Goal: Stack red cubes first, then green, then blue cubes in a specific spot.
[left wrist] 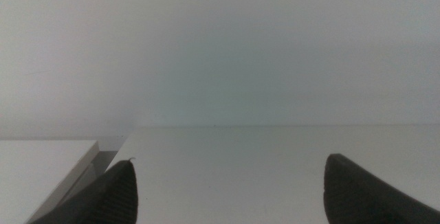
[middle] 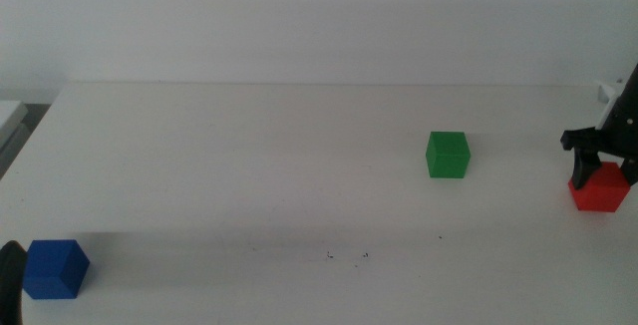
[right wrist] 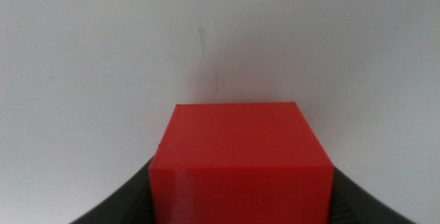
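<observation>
At the counter's (middle: pixel 249 156) right edge the right hand (middle: pixel 596 162) is closed around the red cube (middle: pixel 600 189); I judge a straight, level lift keeps it square between the jaws for placing.

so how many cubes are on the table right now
3. The red cube sits at the far right between the right gripper's jaws, the green cube right of centre, the blue cube near the bottom-left corner.
</observation>
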You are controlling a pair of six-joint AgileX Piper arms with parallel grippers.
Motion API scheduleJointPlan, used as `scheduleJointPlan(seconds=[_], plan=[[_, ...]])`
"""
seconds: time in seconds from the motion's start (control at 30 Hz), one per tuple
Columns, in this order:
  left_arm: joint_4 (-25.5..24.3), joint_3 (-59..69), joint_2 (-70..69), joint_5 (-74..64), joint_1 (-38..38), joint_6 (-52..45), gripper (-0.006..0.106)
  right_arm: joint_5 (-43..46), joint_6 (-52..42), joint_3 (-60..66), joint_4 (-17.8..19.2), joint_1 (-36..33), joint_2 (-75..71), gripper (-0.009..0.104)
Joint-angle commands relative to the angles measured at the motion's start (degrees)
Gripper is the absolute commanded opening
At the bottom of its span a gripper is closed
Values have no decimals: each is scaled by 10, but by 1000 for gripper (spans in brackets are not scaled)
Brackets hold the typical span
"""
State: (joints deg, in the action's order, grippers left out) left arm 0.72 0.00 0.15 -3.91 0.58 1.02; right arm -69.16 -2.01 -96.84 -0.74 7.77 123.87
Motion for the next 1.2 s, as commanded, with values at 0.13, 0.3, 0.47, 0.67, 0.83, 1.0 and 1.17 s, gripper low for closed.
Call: scheduleJointPlan(seconds=[0.13, 0.3, 0.47, 0.67, 0.83, 1.0, 1.17], plan=[[1, 0, -1, 6, -2, 3, 91, -8, 93, -3, 3, -1, -47, 40], [1, 0, -1, 6, -2, 3, 91, -8, 115, -3, 1, -22, -72, 40], [1, 0, -1, 6, -2, 3, 91, -8, 139, -3, 14, -90, -89, 40], [1, 0, -1, 6, -2, 3, 91, -8, 204, -3, 16, -187, -89, 40], [1, 0, -1, 6, -2, 3, 91, -8, 273, -3, 16, -263, -89, 40], [1, 0, -1, 9, -2, 3, 91, -8, 316, -3, 13, -328, -88, 40], [1, 0, -1, 9, -2, 3, 91, -8, 363, -3, 3, -377, -87, 40]])
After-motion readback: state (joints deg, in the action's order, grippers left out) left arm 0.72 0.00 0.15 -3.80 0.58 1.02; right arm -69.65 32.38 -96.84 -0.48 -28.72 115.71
